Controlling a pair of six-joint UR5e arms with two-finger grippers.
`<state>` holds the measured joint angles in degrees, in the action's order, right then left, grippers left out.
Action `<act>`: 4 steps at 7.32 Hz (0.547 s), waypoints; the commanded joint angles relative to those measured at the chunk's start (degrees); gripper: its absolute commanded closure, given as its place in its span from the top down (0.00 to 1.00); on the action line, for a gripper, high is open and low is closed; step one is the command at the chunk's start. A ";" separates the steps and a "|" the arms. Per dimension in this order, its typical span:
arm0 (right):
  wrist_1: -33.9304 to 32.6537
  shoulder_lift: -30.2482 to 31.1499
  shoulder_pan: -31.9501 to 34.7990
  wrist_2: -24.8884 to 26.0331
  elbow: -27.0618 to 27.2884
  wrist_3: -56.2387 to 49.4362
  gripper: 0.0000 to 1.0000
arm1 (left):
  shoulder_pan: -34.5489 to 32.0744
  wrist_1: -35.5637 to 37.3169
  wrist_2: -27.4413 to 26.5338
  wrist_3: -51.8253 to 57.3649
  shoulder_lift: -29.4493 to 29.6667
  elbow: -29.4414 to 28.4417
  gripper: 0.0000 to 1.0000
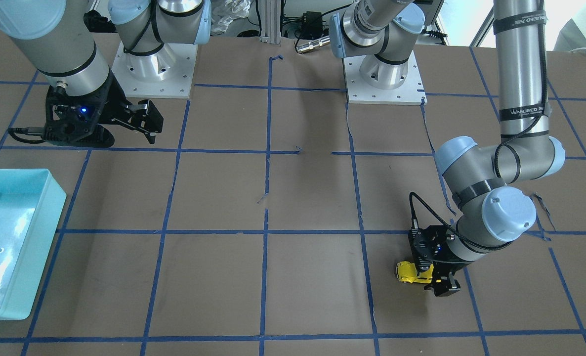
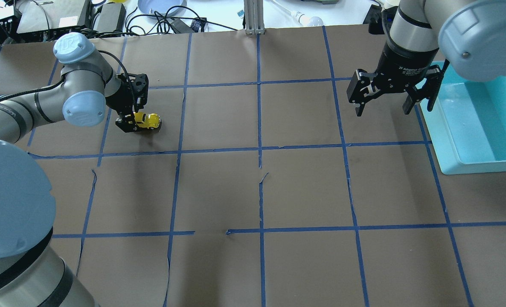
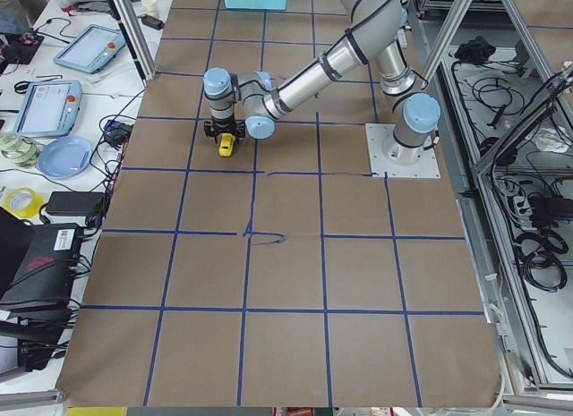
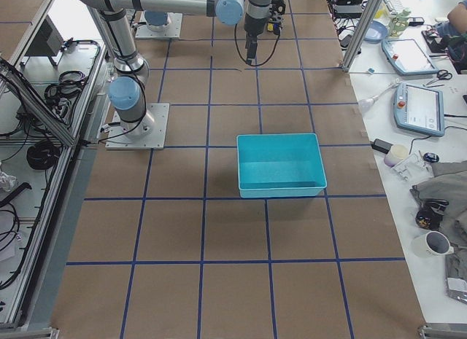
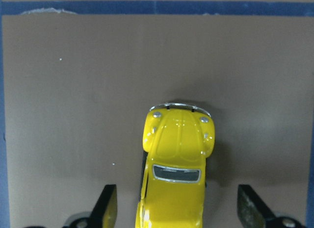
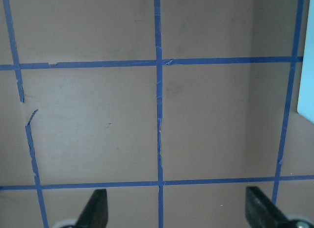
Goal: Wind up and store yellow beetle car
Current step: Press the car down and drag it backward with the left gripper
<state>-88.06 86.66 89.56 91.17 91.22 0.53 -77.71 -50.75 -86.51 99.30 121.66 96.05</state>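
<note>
between left gripper (image 5: 177,191) jaws, yellow beetle car (image 5: 177,149)

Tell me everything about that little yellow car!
The yellow beetle car is small, glossy and bright yellow, with a rounded hood, a dark windscreen edged in silver, a chrome bumper and two tiny headlights. It sits upright on the brown paper table, inside a blue-taped square. The left gripper is at its back end, jaws open on either side with gaps showing, so nothing grips it.
</note>
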 commanded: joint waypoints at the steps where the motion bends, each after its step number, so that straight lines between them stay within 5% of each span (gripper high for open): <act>1: 0.08 0.00 0.00 0.06 0.01 -0.09 1.00 | -0.24 0.03 0.11 -0.86 -0.19 0.10 0.71; 4: 0.43 0.00 0.00 0.24 0.01 -0.26 1.00 | -0.16 -0.06 0.37 -0.16 -0.45 0.27 0.53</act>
<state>-87.67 86.65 89.56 91.39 91.23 0.29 -77.88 -50.77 -86.30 98.87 121.29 96.25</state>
